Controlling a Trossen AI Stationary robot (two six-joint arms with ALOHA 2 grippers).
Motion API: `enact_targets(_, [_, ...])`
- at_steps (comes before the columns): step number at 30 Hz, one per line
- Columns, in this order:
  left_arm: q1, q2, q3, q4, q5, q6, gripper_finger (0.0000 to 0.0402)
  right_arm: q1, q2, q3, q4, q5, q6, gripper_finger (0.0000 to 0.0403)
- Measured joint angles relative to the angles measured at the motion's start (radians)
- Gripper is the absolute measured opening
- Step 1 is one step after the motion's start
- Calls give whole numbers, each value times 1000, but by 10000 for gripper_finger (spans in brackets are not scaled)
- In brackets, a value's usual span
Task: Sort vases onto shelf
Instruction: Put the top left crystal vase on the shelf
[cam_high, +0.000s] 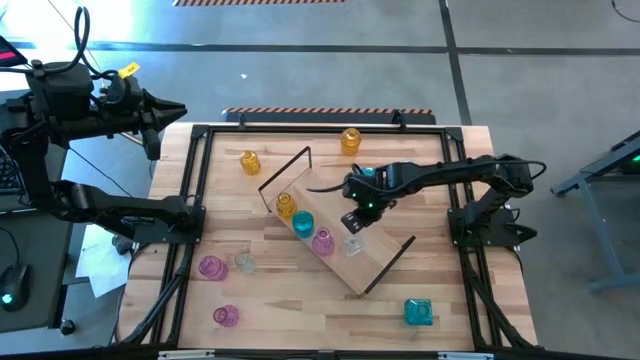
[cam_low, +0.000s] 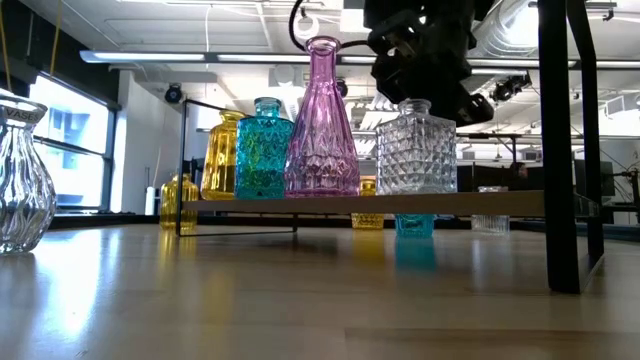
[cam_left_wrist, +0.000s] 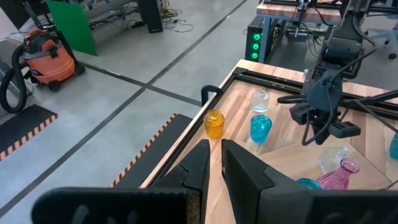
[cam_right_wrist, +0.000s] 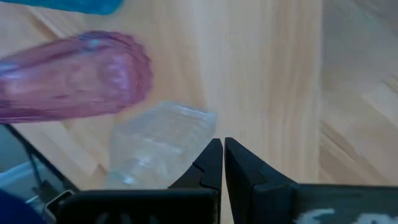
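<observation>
Clear vase (cam_low: 416, 148) stands apparently just below closed, empty right hand (cam_right_wrist: 219, 163).

We see two dark, nearly black jointed arms on black bases. A yellow tag sits on the left arm (cam_high: 128, 70), and black cables loop along the right arm (cam_high: 470, 172). The right gripper (cam_right_wrist: 222, 163) has matte black, wedge-shaped fingers.

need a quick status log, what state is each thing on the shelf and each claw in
amber glass vase: upright on shelf
teal glass vase: upright on shelf
pink glass bottle vase: upright on shelf
clear faceted glass vase: upright on shelf, released
right claw: shut, empty, above clear vase
left claw: nearly shut, empty
</observation>
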Motion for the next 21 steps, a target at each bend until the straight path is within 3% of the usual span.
enact_targets(21, [0, 1, 0, 0, 0, -16, 37, 66, 0, 0, 127, -147, 2, 0])
